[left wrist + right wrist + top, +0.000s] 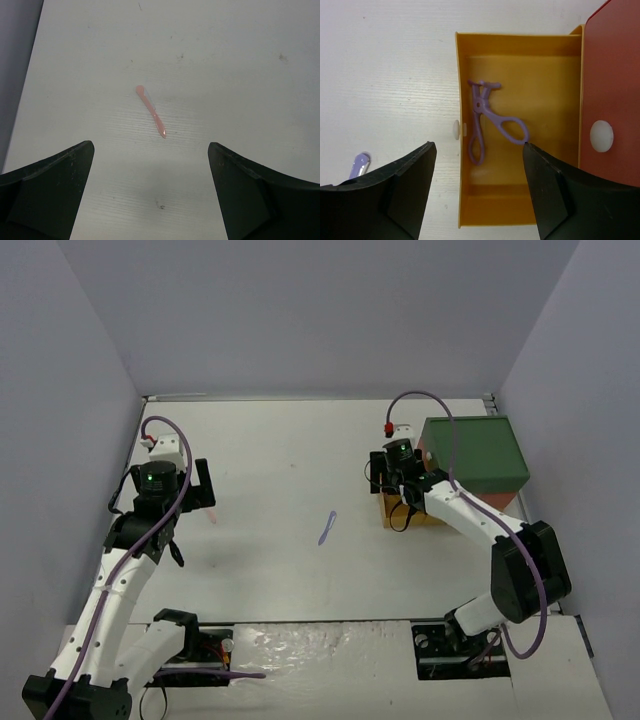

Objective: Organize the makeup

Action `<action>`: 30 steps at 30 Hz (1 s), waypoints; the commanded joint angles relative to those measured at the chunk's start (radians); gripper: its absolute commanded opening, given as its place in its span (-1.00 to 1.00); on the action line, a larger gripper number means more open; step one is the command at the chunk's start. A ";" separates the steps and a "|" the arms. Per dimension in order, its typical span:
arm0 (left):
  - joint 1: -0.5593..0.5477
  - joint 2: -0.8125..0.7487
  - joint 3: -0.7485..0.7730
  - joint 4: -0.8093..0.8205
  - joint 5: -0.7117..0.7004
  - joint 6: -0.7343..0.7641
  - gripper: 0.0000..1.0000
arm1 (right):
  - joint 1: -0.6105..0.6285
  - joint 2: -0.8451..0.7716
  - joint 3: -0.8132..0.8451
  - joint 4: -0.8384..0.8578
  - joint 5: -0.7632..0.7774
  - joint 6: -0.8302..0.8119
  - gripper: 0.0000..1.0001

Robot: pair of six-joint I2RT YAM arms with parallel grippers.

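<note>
The right gripper (479, 147) hung open over the drawer (540, 75), the lilac curler (487, 117) lying free inside, seemingly sorted; the left gripper (151, 145), wide and empty, framed the pink stick (151, 111), probably for pickup.

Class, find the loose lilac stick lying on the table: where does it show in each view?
Top external: lilac stick, mid-table, left of the orange drawer.
Left wrist: not in it.
Right wrist: bottom left, only one end showing.
Shared landmark: the orange drawer, in the top and right wrist views.
</note>
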 commanded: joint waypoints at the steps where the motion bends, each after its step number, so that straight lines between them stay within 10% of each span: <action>1: 0.009 0.004 0.072 0.032 0.002 -0.016 0.94 | 0.136 -0.045 0.071 0.026 0.075 0.081 0.43; 20: 0.009 -0.007 0.075 0.028 -0.009 -0.014 0.94 | 0.454 0.333 0.127 0.051 0.315 0.471 0.20; 30: 0.009 -0.014 0.074 0.029 -0.011 -0.013 0.94 | 0.457 0.420 0.129 0.069 0.246 0.497 -0.32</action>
